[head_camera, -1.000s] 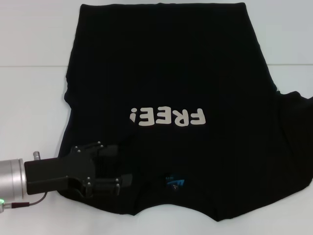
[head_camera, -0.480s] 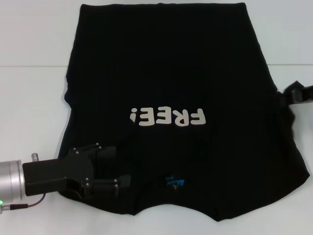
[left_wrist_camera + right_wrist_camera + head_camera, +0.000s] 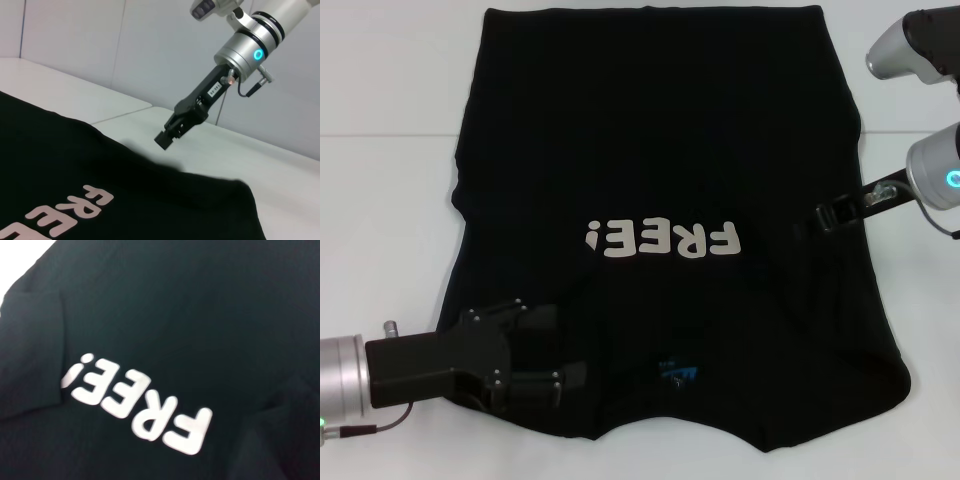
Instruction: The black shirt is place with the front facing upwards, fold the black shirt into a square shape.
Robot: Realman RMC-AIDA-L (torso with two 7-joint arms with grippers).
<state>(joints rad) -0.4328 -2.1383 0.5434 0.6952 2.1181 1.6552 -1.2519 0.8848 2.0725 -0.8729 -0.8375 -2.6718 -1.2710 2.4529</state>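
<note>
The black shirt lies flat on the white table, its off-white "FREE!" print facing up and its blue neck label near the front edge. Both sleeves are folded inward, so its sides run straight. My left gripper hovers open above the cloth at the near left shoulder. My right gripper hovers over the shirt's right side, beside the print. The left wrist view shows that right gripper shut, a little above the cloth, with nothing hanging from it. The right wrist view looks down on the print.
White table surrounds the shirt on the left, right and far sides. The right arm's silver links stand over the far right of the table. The shirt's hem stops short of the far table edge.
My right gripper swept in from the right edge to over the shirt's right side. The right sleeve that stuck out now lies folded in. The left gripper hardly moved.
</note>
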